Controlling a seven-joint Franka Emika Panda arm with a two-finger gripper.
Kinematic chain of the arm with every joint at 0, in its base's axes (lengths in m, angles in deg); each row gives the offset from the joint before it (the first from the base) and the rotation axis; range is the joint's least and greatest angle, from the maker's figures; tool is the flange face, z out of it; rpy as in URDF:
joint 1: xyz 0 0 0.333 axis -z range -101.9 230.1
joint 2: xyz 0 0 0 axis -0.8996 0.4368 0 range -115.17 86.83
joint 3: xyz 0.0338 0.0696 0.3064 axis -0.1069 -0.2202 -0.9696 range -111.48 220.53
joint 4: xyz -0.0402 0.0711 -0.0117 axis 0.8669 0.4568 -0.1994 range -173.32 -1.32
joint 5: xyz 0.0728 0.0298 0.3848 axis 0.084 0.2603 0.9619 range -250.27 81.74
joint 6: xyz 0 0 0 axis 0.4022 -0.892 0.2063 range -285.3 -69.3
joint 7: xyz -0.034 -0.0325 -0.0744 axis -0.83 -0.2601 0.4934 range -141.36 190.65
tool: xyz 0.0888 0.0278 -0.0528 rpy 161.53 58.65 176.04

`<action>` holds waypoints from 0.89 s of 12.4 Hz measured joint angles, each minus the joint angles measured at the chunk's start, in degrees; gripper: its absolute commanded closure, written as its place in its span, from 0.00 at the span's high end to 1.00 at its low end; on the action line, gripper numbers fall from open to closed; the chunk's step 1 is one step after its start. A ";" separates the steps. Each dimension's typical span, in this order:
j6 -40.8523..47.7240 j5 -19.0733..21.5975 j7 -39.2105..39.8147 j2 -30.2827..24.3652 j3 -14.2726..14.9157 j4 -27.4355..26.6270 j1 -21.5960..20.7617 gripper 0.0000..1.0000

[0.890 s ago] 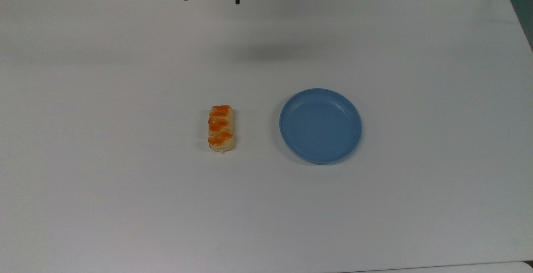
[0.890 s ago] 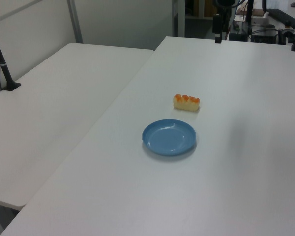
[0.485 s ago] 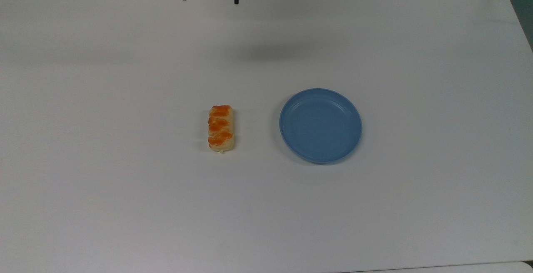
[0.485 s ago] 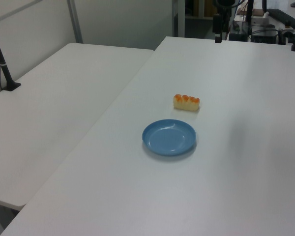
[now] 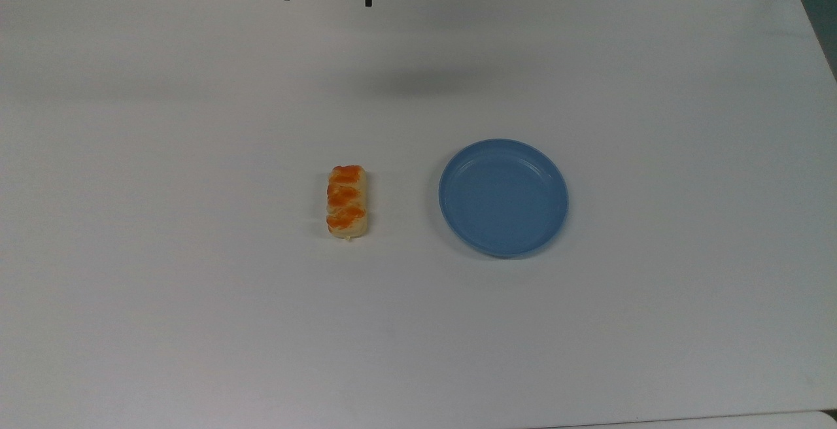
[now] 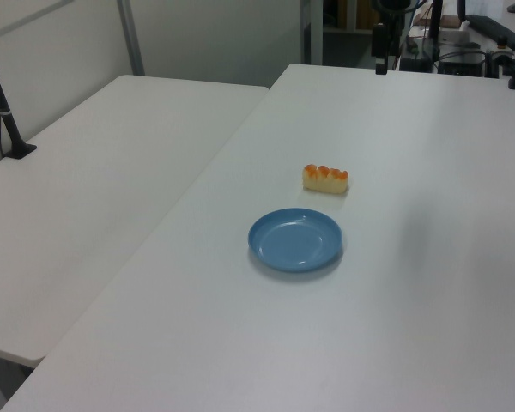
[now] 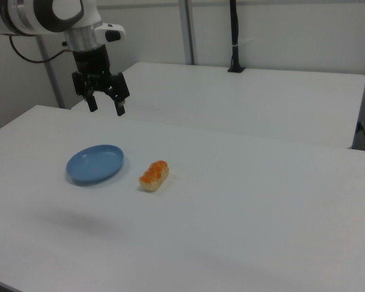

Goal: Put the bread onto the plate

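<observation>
Adjoining white tables (image 6: 112,172) — partition walls (image 7: 280,30)

White table (image 5: 196,324) taking up most of the top view, surface matte, a soft grey shadow (image 5: 418,82) lying across its far part. Second white table (image 6: 86,197) standing alongside, a narrow seam running between the two in the left view. Black post (image 6: 2,103) rising from a base on that second table, cable trailing down it. Pale partition wall (image 7: 292,30) running behind, grey metal upright (image 6: 130,36) standing against it. Even, diffuse light falling overall.
</observation>
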 measured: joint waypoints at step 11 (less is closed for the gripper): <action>-10.15 0.00 5.09 7.23 0.04 -0.98 1.80 1.00</action>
